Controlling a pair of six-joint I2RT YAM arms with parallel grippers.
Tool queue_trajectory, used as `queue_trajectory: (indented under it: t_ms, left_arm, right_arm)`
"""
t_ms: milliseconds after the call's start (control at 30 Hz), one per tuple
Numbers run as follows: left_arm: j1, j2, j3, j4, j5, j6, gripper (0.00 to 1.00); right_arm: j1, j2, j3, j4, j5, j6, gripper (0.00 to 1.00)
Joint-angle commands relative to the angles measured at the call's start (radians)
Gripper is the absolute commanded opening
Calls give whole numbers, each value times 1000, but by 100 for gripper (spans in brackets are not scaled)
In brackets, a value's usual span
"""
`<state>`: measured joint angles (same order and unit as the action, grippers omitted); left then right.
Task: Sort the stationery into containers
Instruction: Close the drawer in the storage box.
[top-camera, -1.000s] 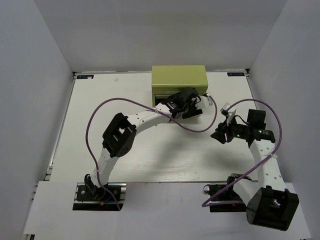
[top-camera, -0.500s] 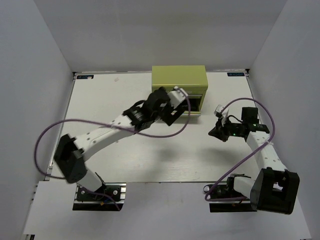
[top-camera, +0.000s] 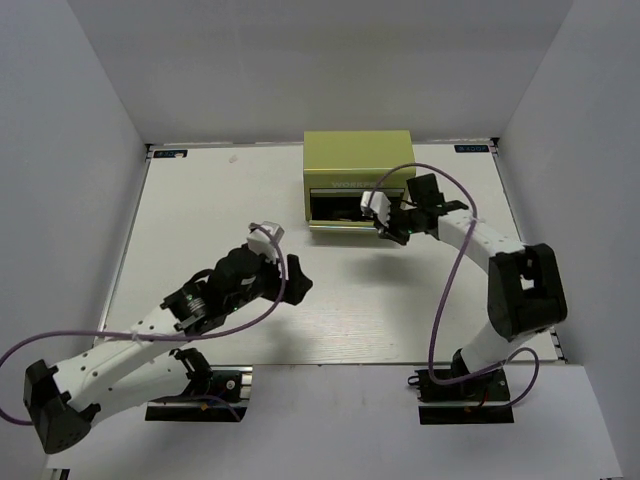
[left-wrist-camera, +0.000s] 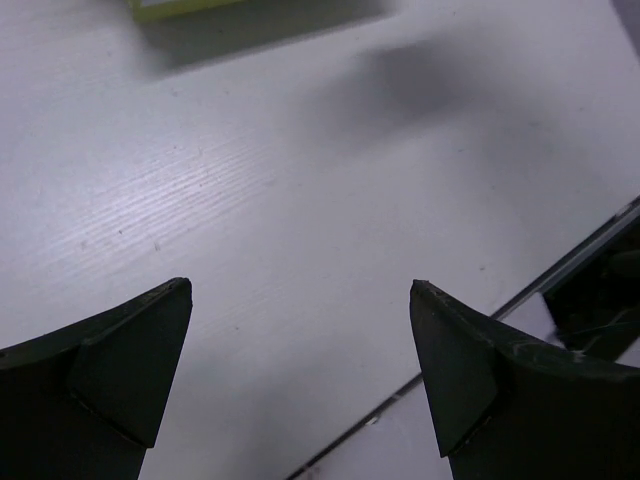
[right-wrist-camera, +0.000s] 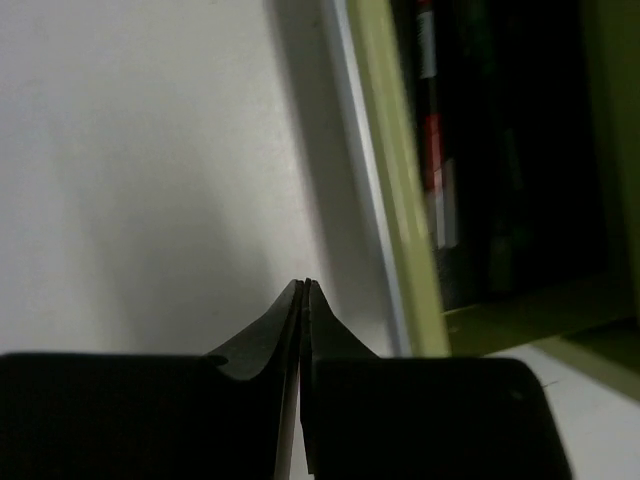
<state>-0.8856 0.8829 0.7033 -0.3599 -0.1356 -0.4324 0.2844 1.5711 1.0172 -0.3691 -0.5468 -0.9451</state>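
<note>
Now, left end effector (left-wrist-camera: 300, 287) spread wide, right end effector (right-wrist-camera: 303, 285) closed, empty.

A: What is seen beneath everything?
B: A white table (top-camera: 200, 200) is seen. Its surface is shown faintly grained and lightly speckled in the left wrist view.
A: By what is it enclosed?
B: It is enclosed by plain pale walls (top-camera: 90, 110) on the left, far and right sides.
A: Is anything fixed at its edges?
B: A small blue label (top-camera: 172, 153) is fixed at the far left corner, and a second label (top-camera: 470, 149) at the far right. A grey strip (top-camera: 118, 270) is run along the left edge.
</note>
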Motion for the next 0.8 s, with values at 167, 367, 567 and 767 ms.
queue_trajectory:
  t_ms: [167, 367, 567, 767]
  left_arm:
    - [0, -197, -65, -117, -53, -316, 100]
    - [0, -272, -97, -142, -71, -358, 100]
    - [0, -251, -97, -142, -71, -367, 100]
    - [0, -228, -97, -131, -62, -367, 100]
  right_arm:
    - [117, 196, 201, 171, 295, 51, 4]
    - [173, 262, 228, 298, 471, 91, 7]
    - [210, 293, 236, 439, 634, 103, 13]
    - [220, 308, 242, 516, 754, 88, 18]
